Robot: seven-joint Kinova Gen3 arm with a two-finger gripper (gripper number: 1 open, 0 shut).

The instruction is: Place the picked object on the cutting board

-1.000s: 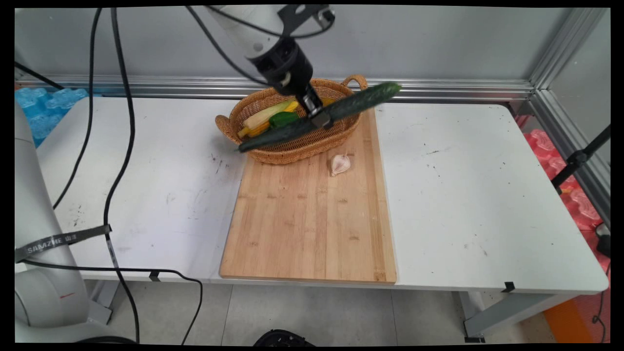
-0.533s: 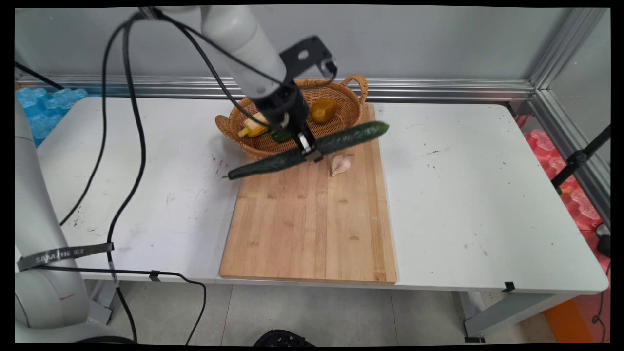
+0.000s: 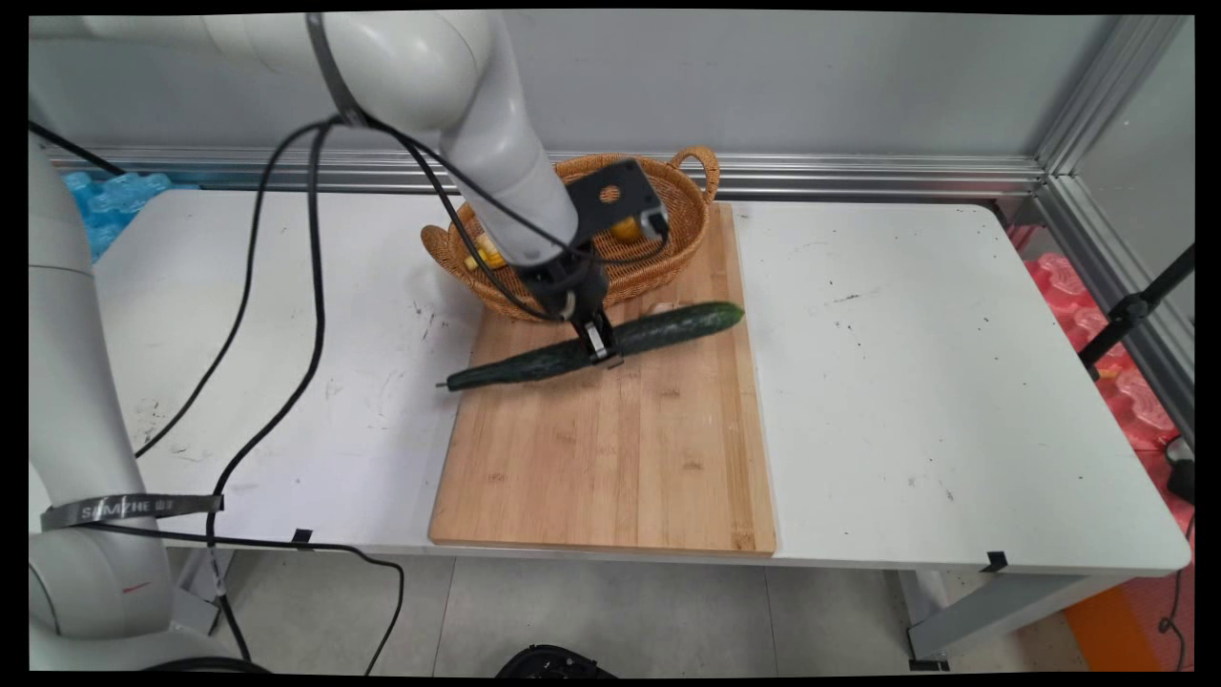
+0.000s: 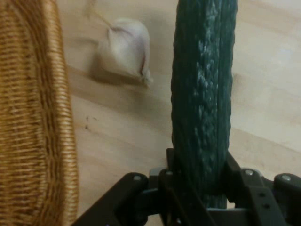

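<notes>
tool (image 3: 599,345) clenched on cucumber (image 3: 668,329) low over cutting board (image 3: 610,458), just beside garlic (image 4: 124,49) and wicker basket (image 3: 682,253).

White table (image 3: 954,382) – grey wall (image 3: 858,86) behind, tiled floor (image 3: 620,611) below.

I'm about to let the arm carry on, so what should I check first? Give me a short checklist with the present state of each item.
1. Tool shut on the cucumber: ok, the fingers clamp it near its middle in the hand view.
2. Cucumber over the cutting board: partly ok; its stem end sticks out past the board's left edge.
3. Cucumber resting on the board: cannot tell, it is low but contact is not clear.
4. Garlic clear of the cucumber: ok, it lies apart, between the cucumber and the basket.
5. Basket clear of the tool: ok, it stands behind the tool on the board's far end.
</notes>
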